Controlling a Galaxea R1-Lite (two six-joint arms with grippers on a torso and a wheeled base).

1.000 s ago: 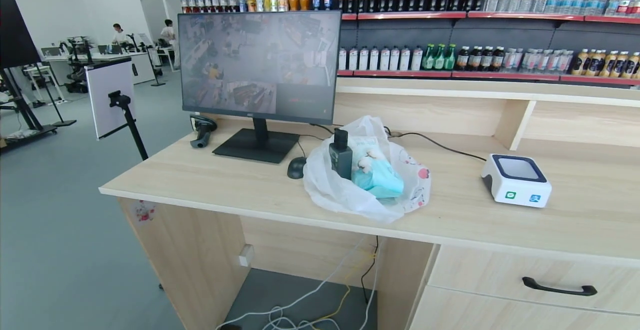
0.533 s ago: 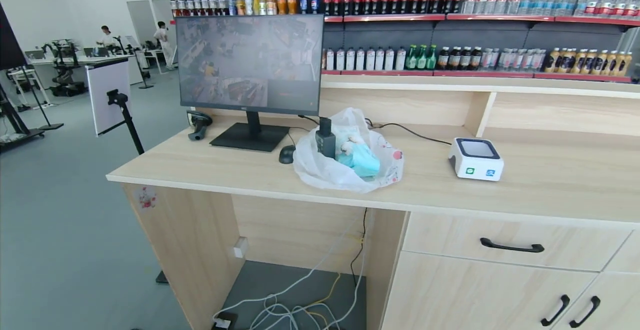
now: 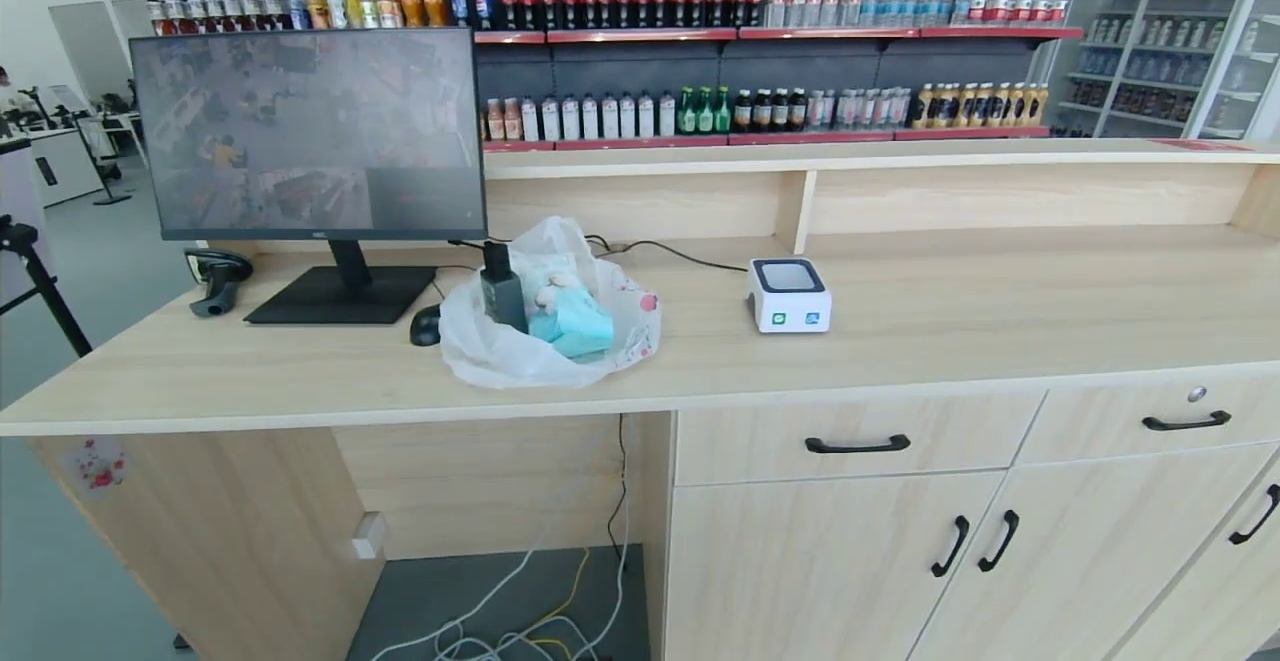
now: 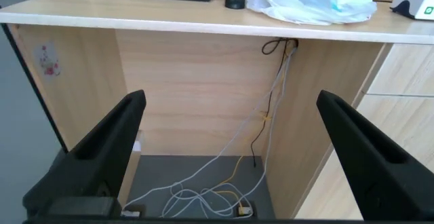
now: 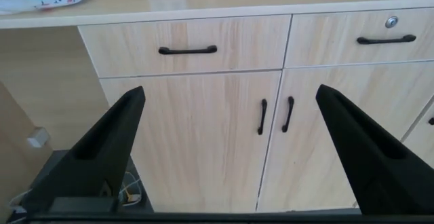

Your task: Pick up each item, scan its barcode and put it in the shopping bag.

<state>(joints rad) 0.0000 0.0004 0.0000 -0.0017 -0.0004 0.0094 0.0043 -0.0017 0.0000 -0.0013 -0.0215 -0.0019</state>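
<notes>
We are looking at the shopping bag (image 3: 548, 353) sitting left of centre in the head view, on the wooden counter (image 3: 950, 326). A dark bottle (image 3: 502, 293) is standing upright in it and a teal pack (image 3: 575, 329) is lying beside the bottle. The white scanner (image 3: 788, 295) is resting just right of centre, apart from the bag. A monitor (image 3: 310, 131) is taking up the upper left, a mouse (image 3: 425, 326) is lying between its stand and the bag, and a handheld scanner (image 3: 218, 279) is sitting near the left edge.

Compared with a second ago, the whole picture is shifting. The counter is showing farther off, and drawers (image 3: 858, 421) and cupboard doors (image 3: 840, 561) are coming into the lower right. So our camera is moving, while bag, bottle, pack and scanner are keeping their places on the counter.

Our left gripper (image 4: 230, 108) is facing the open space under the counter, its fingers wide apart and holding nothing. Our right gripper (image 5: 230, 108) is facing the cupboard doors, fingers likewise apart and empty.
</notes>
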